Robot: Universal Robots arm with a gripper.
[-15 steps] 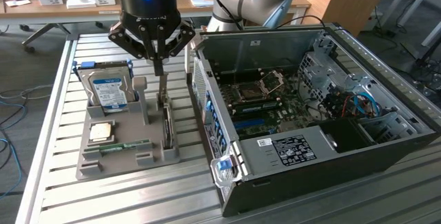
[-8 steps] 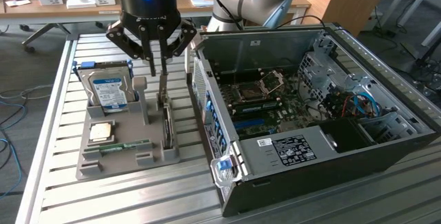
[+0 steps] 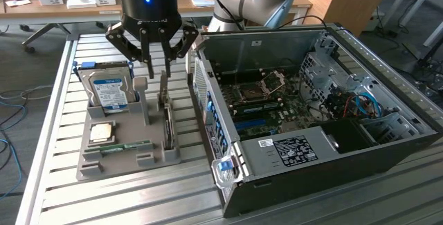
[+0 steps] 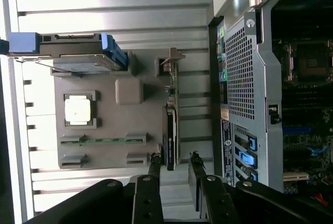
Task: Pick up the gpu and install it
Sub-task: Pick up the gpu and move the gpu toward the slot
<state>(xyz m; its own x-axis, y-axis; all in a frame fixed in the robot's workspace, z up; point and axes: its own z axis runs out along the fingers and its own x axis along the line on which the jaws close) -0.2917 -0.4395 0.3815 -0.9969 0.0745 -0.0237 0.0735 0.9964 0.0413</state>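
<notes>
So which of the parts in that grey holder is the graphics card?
Start at the open computer case; beside it, on the exterior view's left, sits a grey holder. The gpu stands on edge along the holder's side nearest the case, right below the claw. It is a thin, dark upright card, unlike the boxy blue-labelled hard drive and the small green memory stick.
</notes>
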